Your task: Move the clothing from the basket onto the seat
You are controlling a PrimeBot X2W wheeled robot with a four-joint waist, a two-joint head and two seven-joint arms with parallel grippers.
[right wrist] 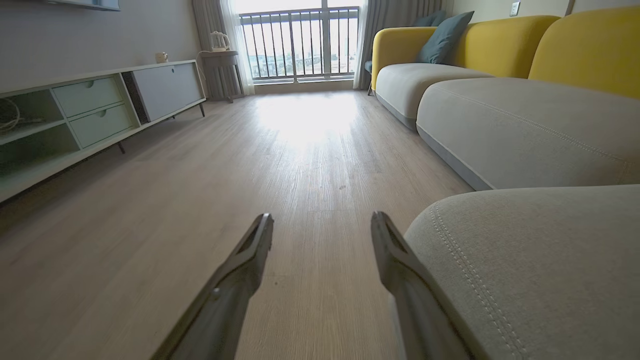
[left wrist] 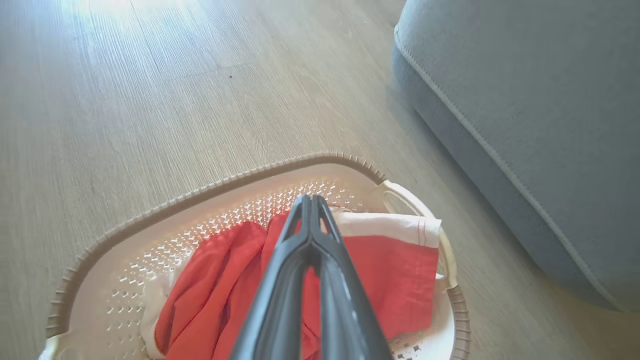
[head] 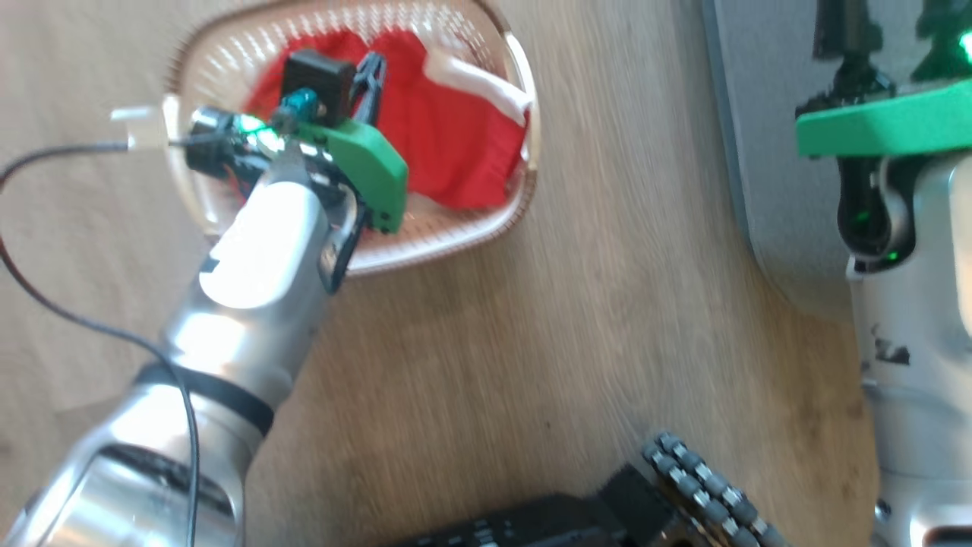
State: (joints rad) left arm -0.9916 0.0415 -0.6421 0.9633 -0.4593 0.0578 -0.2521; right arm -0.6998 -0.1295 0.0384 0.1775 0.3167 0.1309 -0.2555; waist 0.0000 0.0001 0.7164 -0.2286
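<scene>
Loosely, the clothing [left wrist: 400, 280] lies heaped in the basket [left wrist: 175, 201], left gripper [left wrist: 311, 201] pinched together over it, right gripper [right wrist: 322, 219] spread wide.

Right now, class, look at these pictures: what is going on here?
A two-armed robot is working on red clothing lying in a cream perforated basket on the wood floor. Its left fingers are shut above the clothing; whether cloth is pinched isn't clear. The right fingers hang open beside the grey seat, holding nothing. No clothing lies on the seat yet.
</scene>
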